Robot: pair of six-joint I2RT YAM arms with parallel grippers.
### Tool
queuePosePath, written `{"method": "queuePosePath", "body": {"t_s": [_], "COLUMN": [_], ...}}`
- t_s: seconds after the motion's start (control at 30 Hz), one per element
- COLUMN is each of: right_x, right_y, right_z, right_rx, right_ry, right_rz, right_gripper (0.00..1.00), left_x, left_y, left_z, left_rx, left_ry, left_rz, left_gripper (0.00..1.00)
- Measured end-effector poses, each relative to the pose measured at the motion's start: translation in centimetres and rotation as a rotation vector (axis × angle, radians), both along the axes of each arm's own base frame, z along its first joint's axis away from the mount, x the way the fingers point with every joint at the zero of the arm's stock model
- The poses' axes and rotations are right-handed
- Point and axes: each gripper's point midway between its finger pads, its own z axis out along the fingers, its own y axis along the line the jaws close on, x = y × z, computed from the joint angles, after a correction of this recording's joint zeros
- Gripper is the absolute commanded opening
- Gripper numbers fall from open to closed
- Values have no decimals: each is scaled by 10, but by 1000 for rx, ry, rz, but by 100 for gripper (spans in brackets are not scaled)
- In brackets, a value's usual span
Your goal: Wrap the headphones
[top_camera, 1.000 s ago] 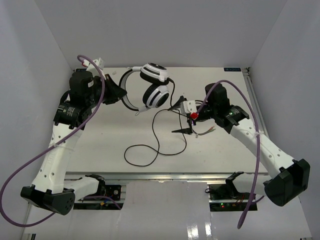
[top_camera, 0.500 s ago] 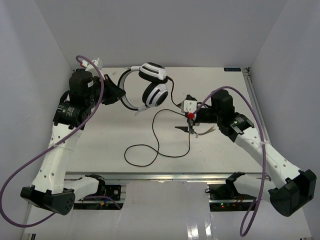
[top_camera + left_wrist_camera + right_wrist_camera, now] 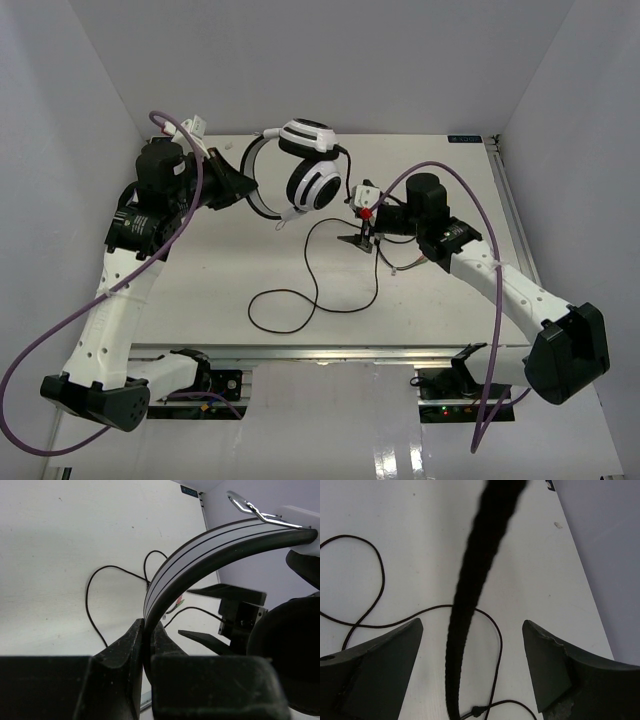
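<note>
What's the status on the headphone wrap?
Left gripper shut on headphones at headband. Right gripper open beside them. Cord loose on table, unwrapped. Blurred dark strand crosses between right fingers.

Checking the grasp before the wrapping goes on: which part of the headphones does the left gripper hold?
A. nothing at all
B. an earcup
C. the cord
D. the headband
D: in the left wrist view the left gripper is shut on the white headband of the headphones, while the cord lies loose on the table.
</note>
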Motion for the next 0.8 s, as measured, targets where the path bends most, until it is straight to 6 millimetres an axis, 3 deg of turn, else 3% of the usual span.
{"method": "queuePosePath", "body": {"t_s": [0.23,0.37,0.43,0.63,0.8], "right_x": [-45,-62,-67,-57,-8], "right_y": [10,1,-2,-9,-36], "right_z": [-29,-48,-46,-20,17], "right_rx": [22,25,37,56,-71], "right_ry": [97,140,142,98,-23], "right_rz": [235,226,217,119,-165], "right_gripper": [43,13,8,8,8], "left_x": [-5,-5,-3,21,65], "left_y": [-2,9,14,26,41], "left_z": [22,42,48,38,17], "left_rx": [-99,-198,-238,-263,-103], "left_ry": [-20,-38,-43,-14,-48], "left_rz": [31,140,192,328,421], "left_gripper": [0,0,0,0,0]}}
